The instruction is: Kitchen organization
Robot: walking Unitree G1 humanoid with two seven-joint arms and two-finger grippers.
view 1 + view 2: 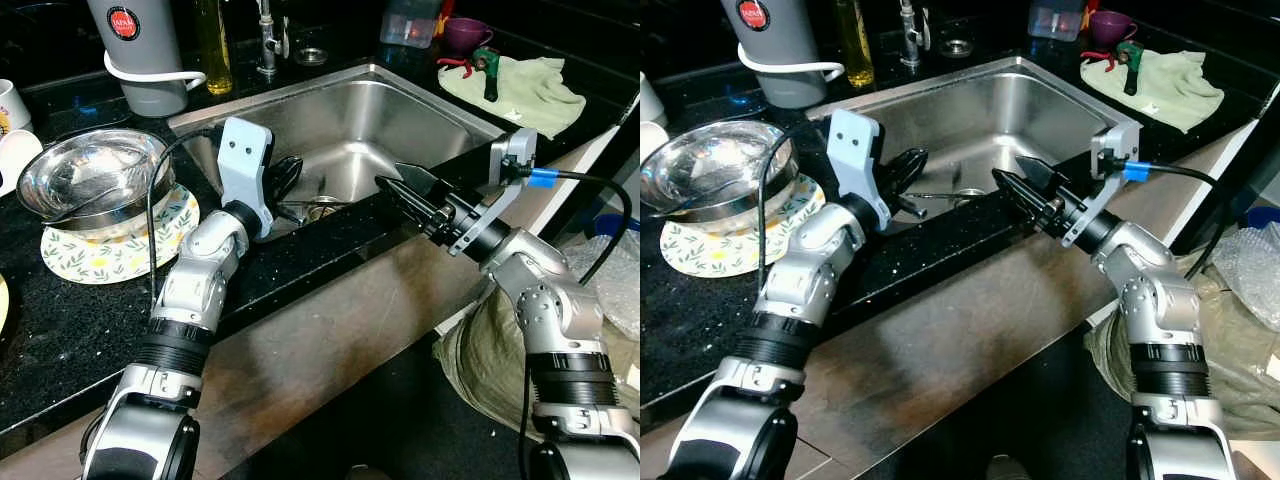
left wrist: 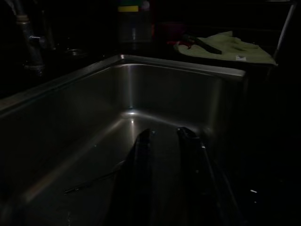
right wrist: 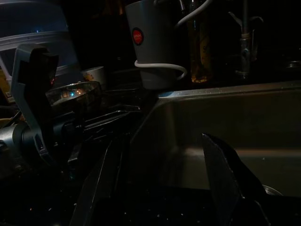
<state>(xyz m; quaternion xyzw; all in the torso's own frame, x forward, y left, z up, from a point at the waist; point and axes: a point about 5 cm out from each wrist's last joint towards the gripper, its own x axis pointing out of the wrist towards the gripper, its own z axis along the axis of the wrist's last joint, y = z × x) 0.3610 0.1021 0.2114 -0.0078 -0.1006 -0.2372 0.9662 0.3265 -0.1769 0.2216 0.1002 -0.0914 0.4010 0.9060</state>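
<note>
The steel sink lies before me, set in a black stone counter. On the sink floor near the drain rests a thin metal utensil, which also shows faintly as the utensil in the left wrist view. My left gripper hangs over the sink's front left corner, its fingers a little apart with nothing between them. Over the sink's front edge, my right gripper stands wide open and empty, pointing toward the left arm.
A steel bowl sits on a floral plate left of the sink. Behind stand a grey jug with a white cord, an oil bottle and the tap. A green cloth with a hand tool lies back right.
</note>
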